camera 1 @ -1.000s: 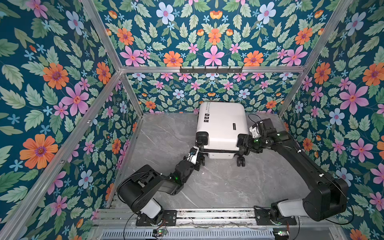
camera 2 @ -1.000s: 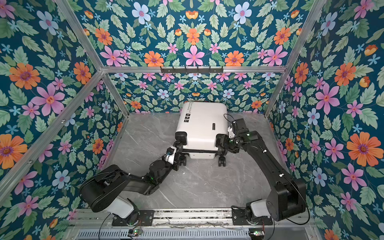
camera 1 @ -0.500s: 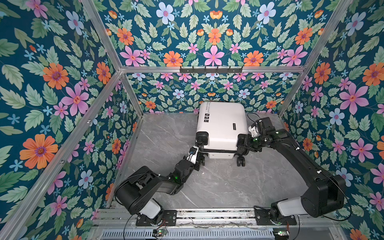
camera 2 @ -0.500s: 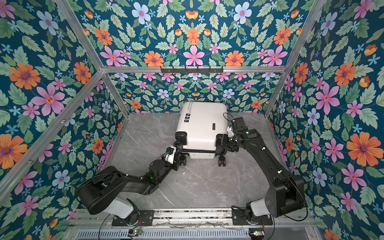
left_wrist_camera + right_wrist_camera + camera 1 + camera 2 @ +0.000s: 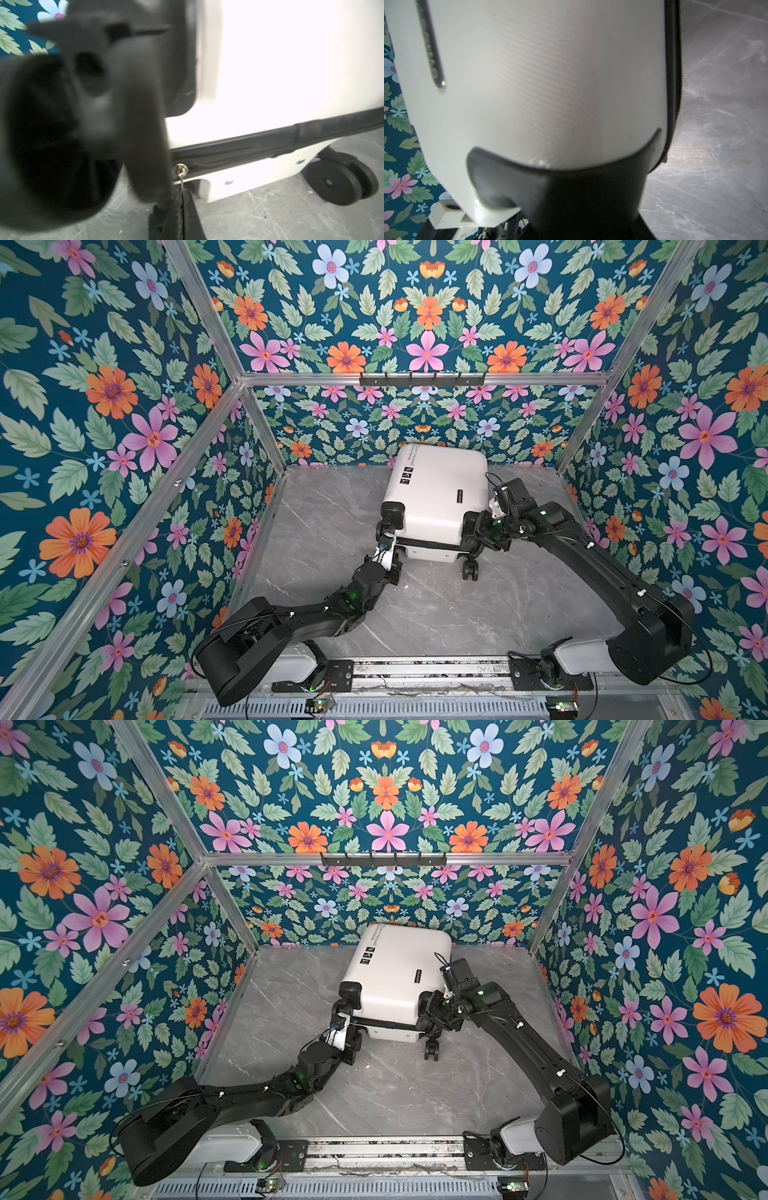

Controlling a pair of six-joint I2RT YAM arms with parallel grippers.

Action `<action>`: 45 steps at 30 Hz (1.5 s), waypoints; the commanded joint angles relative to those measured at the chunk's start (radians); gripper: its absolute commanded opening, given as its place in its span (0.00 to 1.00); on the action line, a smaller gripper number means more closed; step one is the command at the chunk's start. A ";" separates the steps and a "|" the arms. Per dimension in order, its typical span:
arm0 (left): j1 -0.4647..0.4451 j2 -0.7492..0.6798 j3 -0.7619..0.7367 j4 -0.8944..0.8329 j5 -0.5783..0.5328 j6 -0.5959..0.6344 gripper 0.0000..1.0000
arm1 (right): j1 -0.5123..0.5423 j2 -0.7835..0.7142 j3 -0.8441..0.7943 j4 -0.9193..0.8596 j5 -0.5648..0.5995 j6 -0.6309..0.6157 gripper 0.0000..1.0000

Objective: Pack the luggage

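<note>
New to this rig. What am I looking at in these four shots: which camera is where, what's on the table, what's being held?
Two black robot arms, a left arm and a right arm, stand on a rail at the near edge. Each ends in a two-finger claw. Two pictures come from one overhead stereo camera, so they look nearly alike. The other two come from cameras on the wrists, hence the blurry close-ups. On the grey marble tabletop lies one thing: the luggage, a small white suitcase lying flat, wheels toward the arms. The left claw is pinched shut on the zipper pull at the near left corner. The right claw sits at the near right corner, by a wheel housing. Whether it grips cannot be told.
</note>
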 commanded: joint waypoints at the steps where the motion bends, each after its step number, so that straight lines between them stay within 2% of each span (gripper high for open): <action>1: -0.035 -0.020 0.035 0.145 0.048 -0.001 0.00 | 0.024 0.004 0.002 0.110 -0.014 0.118 0.00; 6: -0.079 -0.001 0.100 0.124 0.066 -0.013 0.00 | 0.070 0.022 0.005 0.124 0.019 0.143 0.00; 13: -0.161 0.135 0.179 0.213 0.109 -0.043 0.00 | 0.105 0.026 -0.014 0.164 0.037 0.176 0.00; 16: -0.193 0.168 0.195 0.220 0.100 -0.047 0.00 | 0.105 0.014 -0.021 0.163 0.053 0.178 0.00; 19: -0.197 0.134 0.169 0.204 0.056 -0.058 0.00 | 0.105 -0.009 -0.029 0.146 0.074 0.170 0.00; 20: -0.196 0.104 0.165 0.165 0.042 -0.058 0.00 | 0.103 -0.018 -0.033 0.140 0.082 0.162 0.00; 21: -0.195 0.072 0.169 0.113 0.026 -0.059 0.05 | 0.101 -0.026 -0.035 0.130 0.088 0.155 0.00; 23: -0.195 -0.024 0.192 -0.048 -0.024 -0.082 0.44 | 0.085 -0.041 -0.040 0.112 0.091 0.138 0.00; 25: -0.193 -0.121 0.243 -0.249 -0.081 -0.134 0.69 | 0.067 -0.058 -0.057 0.108 0.084 0.129 0.00; 26: -0.185 -0.165 0.292 -0.384 -0.102 -0.168 0.76 | 0.052 -0.067 -0.068 0.104 0.078 0.129 0.00; 30: -0.081 -0.219 0.550 -0.913 -0.090 -0.273 0.84 | 0.015 -0.096 -0.101 0.099 0.072 0.103 0.00; 34: 0.151 -0.161 0.747 -1.253 0.176 -0.355 0.86 | -0.023 -0.116 -0.116 0.082 0.075 0.062 0.00; 36: 0.215 -0.137 0.812 -1.358 0.234 -0.361 0.88 | -0.044 -0.123 -0.120 0.074 0.074 0.044 0.00; 39: 0.246 -0.123 0.884 -1.473 0.255 -0.351 0.90 | -0.067 -0.131 -0.120 0.069 0.082 0.021 0.00; 45: 0.252 -0.112 0.875 -1.543 0.361 -0.322 0.94 | -0.082 -0.124 -0.115 0.077 0.080 -0.003 0.00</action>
